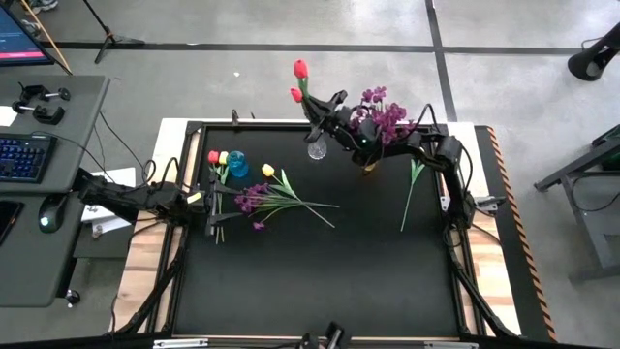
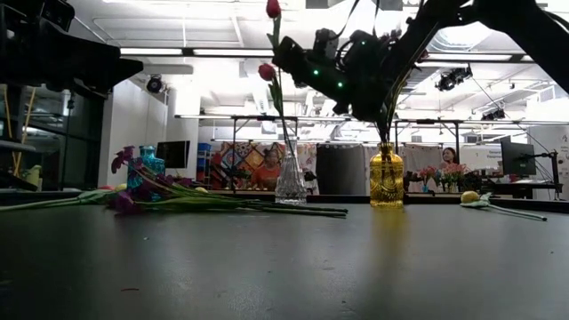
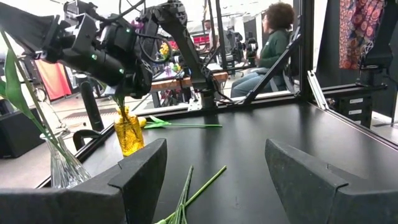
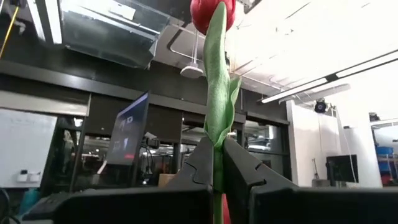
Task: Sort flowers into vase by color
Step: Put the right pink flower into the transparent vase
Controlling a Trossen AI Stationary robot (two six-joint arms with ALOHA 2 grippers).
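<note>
In the right wrist view, the red tulip bloom [image 4: 212, 12] on a green stem, above the right gripper [image 4: 217, 180], is cut by the picture's edge. The stem's lower end is hidden between the closed fingers [image 4: 249, 180].

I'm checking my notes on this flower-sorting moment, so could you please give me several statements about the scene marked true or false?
1. The right gripper is shut on a red tulip by its stem. True.
2. The left gripper holds a purple sprig. False: its fingers stand open and empty, at the table's left side.
3. The amber vase already holds purple blossoms. True.
4. The clear glass vase lies on its side. False: it stands upright, with a red tulip stem in it.
5. A pile of flowers lies on the table near the blue vase. True.
6. No flower lies on the table's right side. False: a single flower lies there.
</note>
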